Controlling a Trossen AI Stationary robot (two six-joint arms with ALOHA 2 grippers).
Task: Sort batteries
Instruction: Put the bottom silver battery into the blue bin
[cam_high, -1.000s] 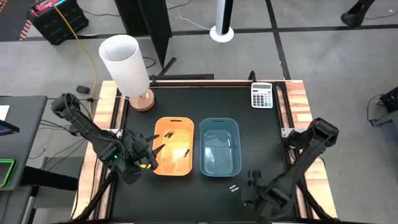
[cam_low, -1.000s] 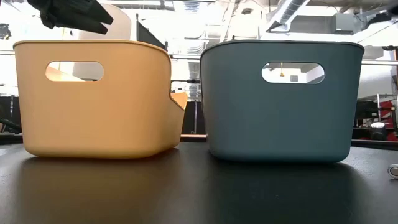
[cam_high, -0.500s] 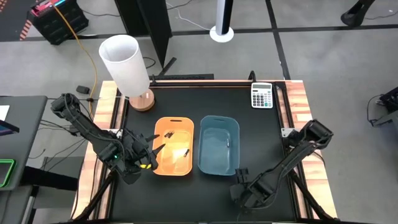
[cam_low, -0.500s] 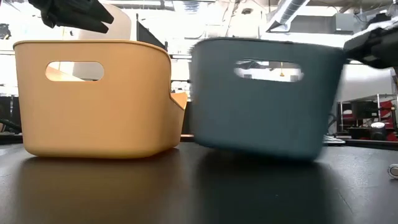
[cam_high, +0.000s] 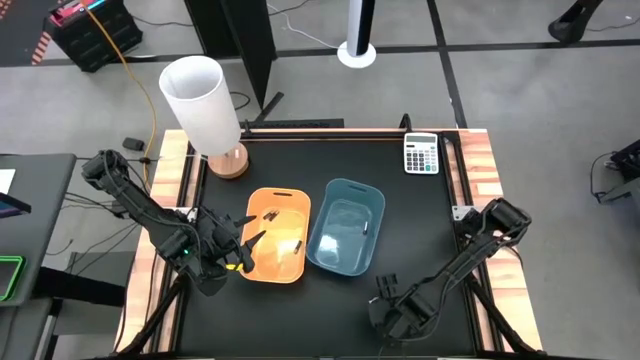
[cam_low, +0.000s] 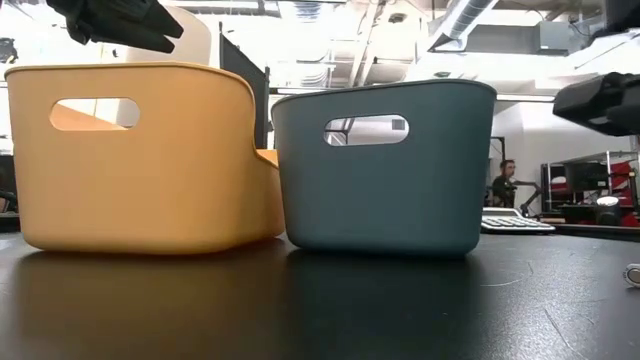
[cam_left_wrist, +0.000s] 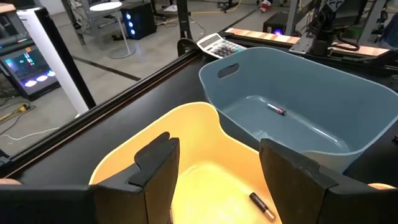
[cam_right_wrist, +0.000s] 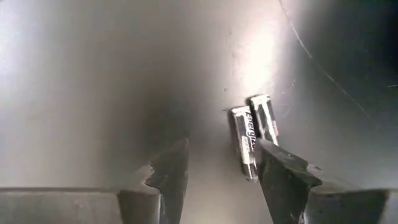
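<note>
The right hand (cam_right_wrist: 217, 171) is hovering released over two black and silver batteries (cam_right_wrist: 252, 134) lying side by side on the worktop (cam_high: 420, 215). The left hand (cam_left_wrist: 221, 165) is waiting released over the orange bin (cam_high: 276, 236), which is touching the tilted blue bin (cam_high: 345, 226).

You worked in a lab or workshop: grey concrete floor (cam_high: 520, 90), exposed ceiling ducts (cam_low: 470, 15), a lit monitor (cam_left_wrist: 25, 62), a toolbox (cam_high: 90, 30), and a person (cam_low: 503, 182) at benches beyond.

Grey floor (cam_high: 520, 80) (dark seams), ceiling ducts (cam_low: 470, 20)
</note>
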